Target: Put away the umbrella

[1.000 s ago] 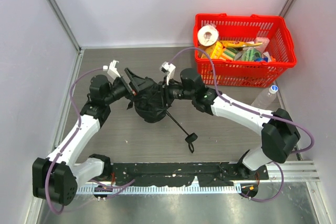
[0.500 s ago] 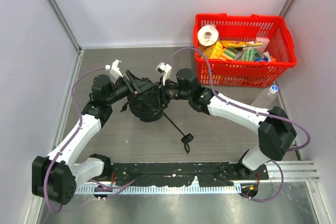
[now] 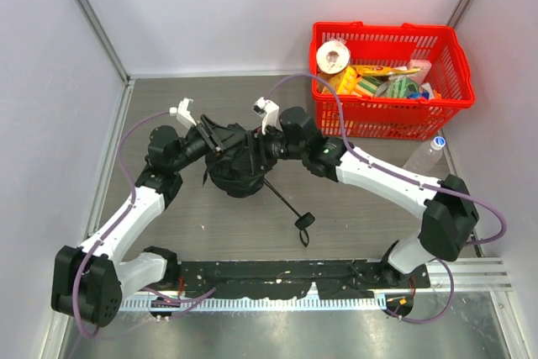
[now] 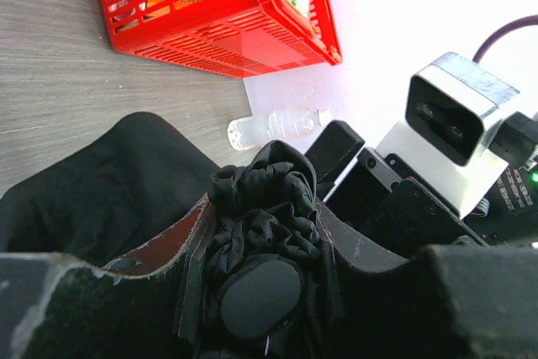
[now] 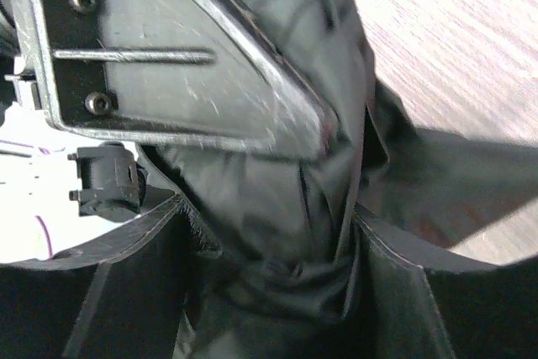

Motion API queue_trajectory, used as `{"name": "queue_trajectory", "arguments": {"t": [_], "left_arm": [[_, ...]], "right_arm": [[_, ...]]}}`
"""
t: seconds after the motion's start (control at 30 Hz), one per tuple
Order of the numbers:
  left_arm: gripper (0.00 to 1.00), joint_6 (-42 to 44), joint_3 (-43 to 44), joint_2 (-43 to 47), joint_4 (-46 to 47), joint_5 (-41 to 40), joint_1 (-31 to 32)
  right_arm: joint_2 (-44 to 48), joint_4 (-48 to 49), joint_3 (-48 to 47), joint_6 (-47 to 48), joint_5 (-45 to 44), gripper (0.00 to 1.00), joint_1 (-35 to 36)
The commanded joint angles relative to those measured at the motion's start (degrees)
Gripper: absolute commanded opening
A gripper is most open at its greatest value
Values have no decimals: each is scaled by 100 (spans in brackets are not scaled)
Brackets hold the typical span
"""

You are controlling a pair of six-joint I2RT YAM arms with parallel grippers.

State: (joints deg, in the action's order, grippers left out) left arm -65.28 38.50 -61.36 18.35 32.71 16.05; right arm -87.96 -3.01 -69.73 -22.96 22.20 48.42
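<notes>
The left gripper [image 4: 262, 208] is clenched on a bunched fold of the umbrella [image 3: 236, 171], which lies around the middle of the table [image 3: 361, 208]. Its canopy looks light, limp and slippery; the stiff shaft [image 3: 282, 200] likely offers a surer hold. The right gripper [image 5: 271, 216] straddles fabric; whether it pinches, I cannot tell.

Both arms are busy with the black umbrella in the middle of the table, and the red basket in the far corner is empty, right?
Not empty. The top external view shows the red basket holding a white roll and colourful packets. The rest of what you said holds, black umbrella included.
</notes>
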Motion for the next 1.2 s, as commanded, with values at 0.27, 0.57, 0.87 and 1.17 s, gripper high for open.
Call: {"name": "queue_trajectory", "arguments": {"t": [0.27,0.57,0.87,1.17], "left_arm": [[0,-486,61,-560,2005,-643,-164],[0,-162,167,-632,2612,-1783,-243],[0,50,614,-728,3130,-2997,-366],[0,-1732,835,-1044,3491,-3324,-375]], "right_arm": [[1061,-1694,-462,-938,-1208,74,9],[1580,-2116,-524,-1859,-2462,75,18],[1818,-608,177,-3045,-1774,75,237],[983,696,-66,-109,-1438,76,923]]}}
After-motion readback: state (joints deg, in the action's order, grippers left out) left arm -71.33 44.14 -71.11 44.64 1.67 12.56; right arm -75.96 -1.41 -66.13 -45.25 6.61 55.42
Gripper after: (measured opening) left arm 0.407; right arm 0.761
